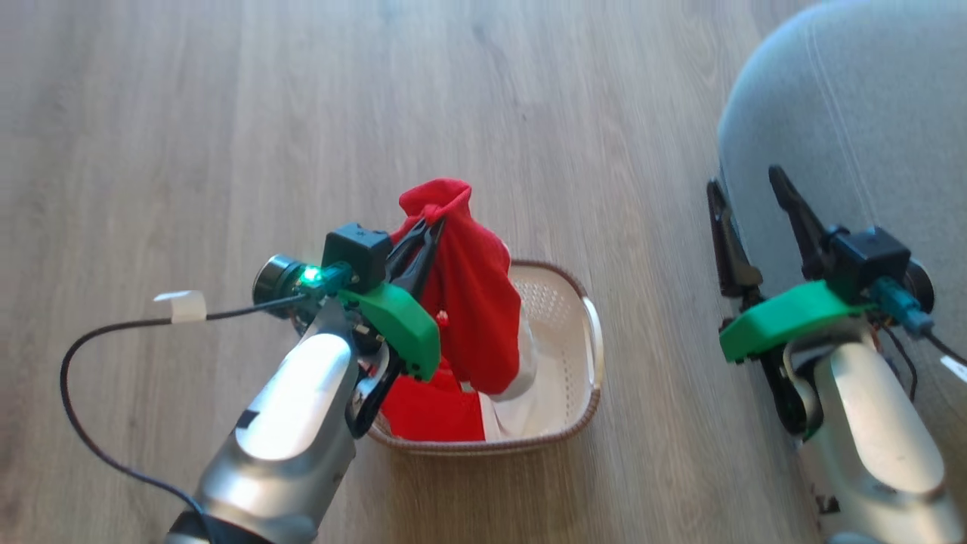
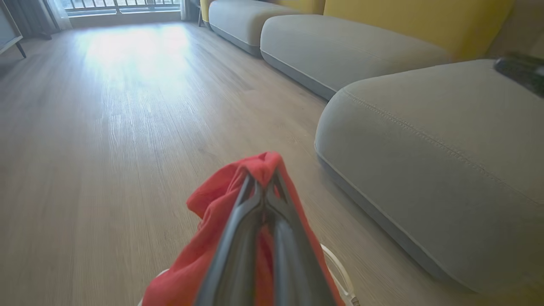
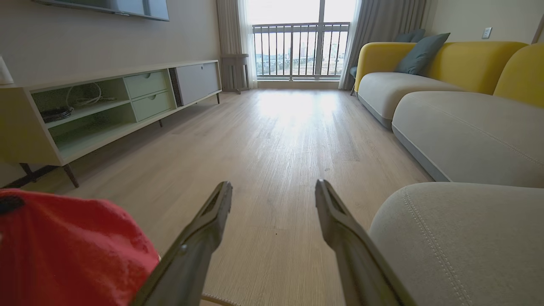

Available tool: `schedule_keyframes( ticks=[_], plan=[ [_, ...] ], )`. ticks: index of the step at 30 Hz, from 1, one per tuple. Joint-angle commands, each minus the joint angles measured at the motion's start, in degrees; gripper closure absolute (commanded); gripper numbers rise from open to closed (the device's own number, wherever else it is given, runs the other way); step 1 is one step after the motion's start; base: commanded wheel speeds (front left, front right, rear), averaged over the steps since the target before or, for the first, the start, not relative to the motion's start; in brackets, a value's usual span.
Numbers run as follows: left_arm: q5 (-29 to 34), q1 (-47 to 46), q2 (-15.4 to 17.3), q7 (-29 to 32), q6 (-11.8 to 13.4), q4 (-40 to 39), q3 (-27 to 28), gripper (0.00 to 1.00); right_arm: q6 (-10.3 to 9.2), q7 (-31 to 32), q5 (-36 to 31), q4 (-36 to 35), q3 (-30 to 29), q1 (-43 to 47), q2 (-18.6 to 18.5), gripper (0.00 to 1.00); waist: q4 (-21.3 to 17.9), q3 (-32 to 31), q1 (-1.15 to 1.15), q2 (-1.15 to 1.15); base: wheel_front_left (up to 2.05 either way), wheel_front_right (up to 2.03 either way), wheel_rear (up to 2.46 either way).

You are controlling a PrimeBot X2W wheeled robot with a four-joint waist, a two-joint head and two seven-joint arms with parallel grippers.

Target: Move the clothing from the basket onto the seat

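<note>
The clothing (image 1: 468, 302) in play is one bright red garment, pinched at its top fold by the left pincer (image 1: 432, 225), whose two dark fingers are drawn together on the fabric. The piece hangs from that grip above the left half of the basket (image 1: 593, 332). Its lower end, which has a white part, dips inside the basket's walls, so it is not quite free of the rim. Beneath it, on the basket's bottom, lies more red cloth (image 1: 430, 412) with white beside it. The basket stands on the wooden floor (image 1: 227, 113). The seat (image 1: 854, 98), a grey cushion with a stitched seam, lies to the right of the basket, with a strip of floor between them. The right pincer (image 1: 744, 181) hovers to the right of the basket at the seat's near edge, its fingers spread apart and holding nothing.

By my reading the step in hand is the lift: one garment is gripped and raised but not yet carried across. The next move calls for a little more height, so the trailing end clears the basket's rim and does not tug the basket along. Then comes a handover to the right pincer, and only once it has closed on the piece should the left fingers part. The hold is on a small fold, so a smooth, unhurried carry seems wise. At least one more piece waits in the basket.
</note>
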Motion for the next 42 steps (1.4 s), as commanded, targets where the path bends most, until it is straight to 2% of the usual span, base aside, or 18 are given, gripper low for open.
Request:
schedule_keyframes(
  ticks=[1, 11, 20, 26, 31, 37, 42],
  plan=[
    [-0.1, -1.6, 0.6, -0.7, 0.4, -2.9, 2.3, 1.0, -0.01, -0.4, 0.5, -1.5, 1.1, -0.1, -0.5, 0.0, 1.7, -2.4, 0.01, 0.0, 0.0, 0.0, 0.0],
    [1.3, -3.0, 0.6, -0.7, 0.4, -14.2, 4.3, 1.0, -0.01, -0.4, 1.3, -0.6, 1.2, 5.8, -0.1, 0.0, 2.9, -7.8, 0.01, 0.0, 0.0, 0.0, 0.0],
    [1.8, -5.3, 0.6, -0.7, 0.5, -23.5, 3.4, 1.0, -0.01, -0.4, 1.7, -0.4, 1.6, 7.6, 0.2, 0.0, 3.0, -8.8, 0.01, 0.0, 0.0, 0.0, 0.0],
    [1.7, -5.2, 0.6, -0.7, 1.2, -25.9, 2.5, 1.0, -0.01, -0.4, 1.9, -0.8, 2.0, 7.4, 0.2, 0.0, 2.9, -8.5, 0.01, 0.0, 0.0, 0.0, 0.0],
    [1.4, -4.8, 0.6, -0.7, 1.5, -26.6, 1.7, 1.0, -0.01, -0.4, 3.8, -7.4, 4.3, 6.2, 0.6, 0.0, 2.7, -8.2, 0.01, 0.0, 0.0, 0.0, 0.0],
    [1.1, -4.7, 0.6, -0.7, 1.6, -26.7, 0.9, 1.0, -0.01, -0.4, 7.3, -18.9, 11.2, 4.5, -0.6, 0.0, 2.6, -7.6, 0.01, 0.0, 0.0, 0.0, 0.0],
    [1.0, -4.8, 0.6, -0.7, 1.7, -26.7, 0.5, 1.0, -0.01, -0.4, 7.3, -19.1, 16.5, 2.7, -1.7, 0.0, 2.5, -7.2, 0.01, 0.0, 0.0, 0.0, 0.0]
  ],
)
